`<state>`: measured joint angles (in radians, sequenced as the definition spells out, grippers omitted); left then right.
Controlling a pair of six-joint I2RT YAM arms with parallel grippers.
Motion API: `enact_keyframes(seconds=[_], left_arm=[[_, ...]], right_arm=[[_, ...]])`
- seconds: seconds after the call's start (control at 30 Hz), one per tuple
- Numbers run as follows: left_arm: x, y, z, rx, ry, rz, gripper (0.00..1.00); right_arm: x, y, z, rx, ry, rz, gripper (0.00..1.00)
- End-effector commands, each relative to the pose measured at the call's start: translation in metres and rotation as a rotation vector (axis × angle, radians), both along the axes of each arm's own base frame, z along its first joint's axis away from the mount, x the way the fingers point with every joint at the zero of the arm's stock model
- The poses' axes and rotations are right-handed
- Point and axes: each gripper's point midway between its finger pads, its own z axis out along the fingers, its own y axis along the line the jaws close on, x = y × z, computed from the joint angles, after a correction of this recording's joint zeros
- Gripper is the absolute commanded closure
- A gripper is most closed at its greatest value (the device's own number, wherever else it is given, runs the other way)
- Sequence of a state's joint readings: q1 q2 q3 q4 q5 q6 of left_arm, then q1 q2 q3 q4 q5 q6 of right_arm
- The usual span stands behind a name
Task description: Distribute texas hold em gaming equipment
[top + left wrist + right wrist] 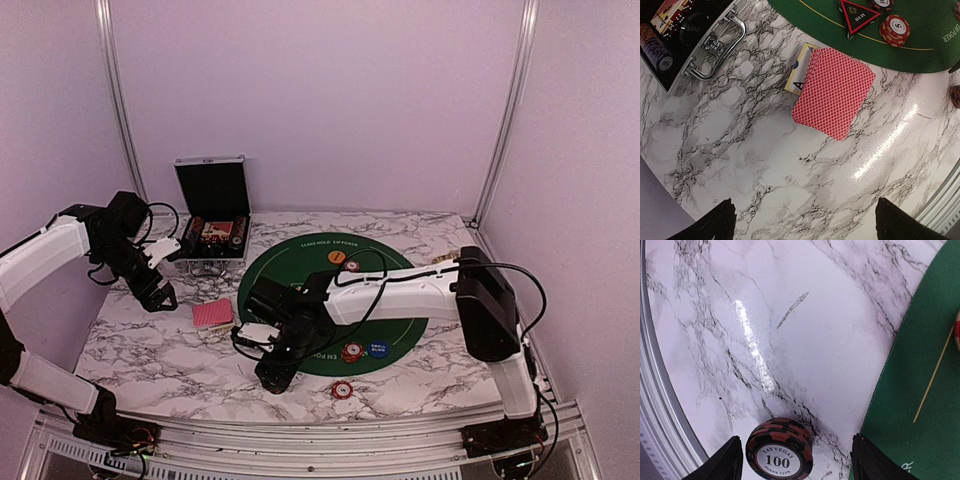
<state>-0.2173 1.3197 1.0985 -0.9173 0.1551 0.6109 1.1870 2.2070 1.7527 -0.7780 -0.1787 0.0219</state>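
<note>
A fanned stack of pink-red-backed cards (pixel 212 313) lies on the marble left of the green poker mat (pixel 310 250); in the left wrist view the cards (pixel 834 92) cover a face-up ace. My left gripper (pixel 160 295) is open and empty above the marble near the cards, also in its wrist view (pixel 805 225). My right gripper (pixel 275 378) is open, low over the marble off the mat's front-left edge. In its wrist view (pixel 796 460) a black-and-red "100" chip stack (pixel 780 449) sits between the fingers, close to the left finger (pixel 725 465).
The open black case (pixel 212 215) stands at the back left, its handle (pixel 715 42) facing the cards. On the mat are a triangular marker (pixel 859 12), red chips (pixel 350 352), a blue disc (pixel 378 349) and an orange disc (pixel 337 257). A red chip (pixel 342 389) lies near the front rail.
</note>
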Motion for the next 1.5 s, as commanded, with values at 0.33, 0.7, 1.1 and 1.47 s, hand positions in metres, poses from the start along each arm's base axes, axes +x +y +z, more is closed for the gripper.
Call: enact_keyframes(seconds=[0.33, 0.7, 1.1, 1.47], left_arm=[[0.006, -0.001, 0.012, -0.003, -0.042, 0.001, 0.01], [0.006, 0.0, 0.012, 0.0, -0.045, 0.0, 0.01], [0.006, 0.0, 0.013, 0.0, -0.046, 0.001, 0.01], [0.007, 0.0, 0.014, 0.0, -0.049, -0.001, 0.01]], right_arm=[[-0.013, 0.015, 0.006, 0.03, -0.003, 0.053, 0.45], [-0.016, 0.012, 0.002, 0.014, 0.006, 0.055, 0.52], [-0.017, 0.009, 0.0, 0.005, 0.009, 0.055, 0.55], [-0.018, 0.006, -0.007, -0.012, 0.006, 0.082, 0.51]])
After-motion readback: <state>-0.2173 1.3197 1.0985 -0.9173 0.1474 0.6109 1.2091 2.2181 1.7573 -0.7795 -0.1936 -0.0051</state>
